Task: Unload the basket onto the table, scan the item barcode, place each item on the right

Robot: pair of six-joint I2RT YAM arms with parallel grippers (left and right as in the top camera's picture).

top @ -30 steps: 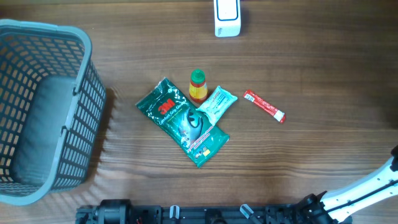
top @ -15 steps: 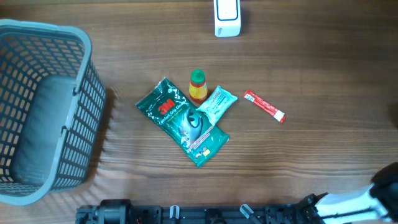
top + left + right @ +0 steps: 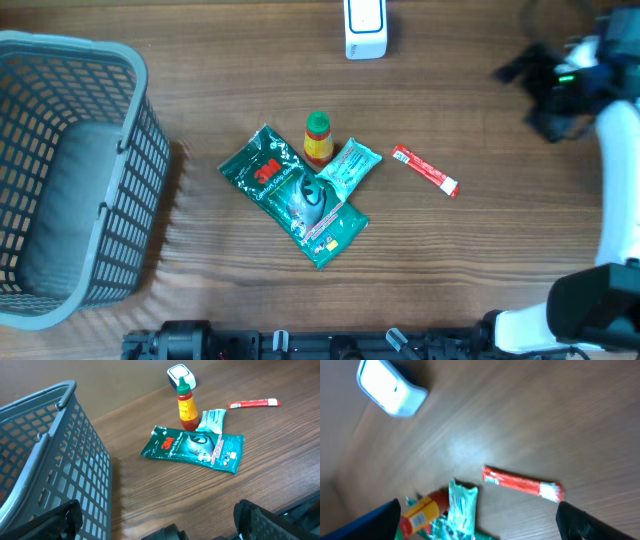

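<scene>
Plainly, the right gripper [image 3: 530,95], wide open and empty, sits nearest the red sachet [image 3: 425,170] at its eight o'clock (long axis ten-to-four).

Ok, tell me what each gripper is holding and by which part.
Nothing is held: the left gripper and the right gripper are both open and empty.

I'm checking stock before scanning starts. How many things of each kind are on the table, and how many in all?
Packets: 3 (green 3M pouch, pale sachet, red stick)
Bottle: 1
Basket: 1
White device: 1
Total: 6
</scene>
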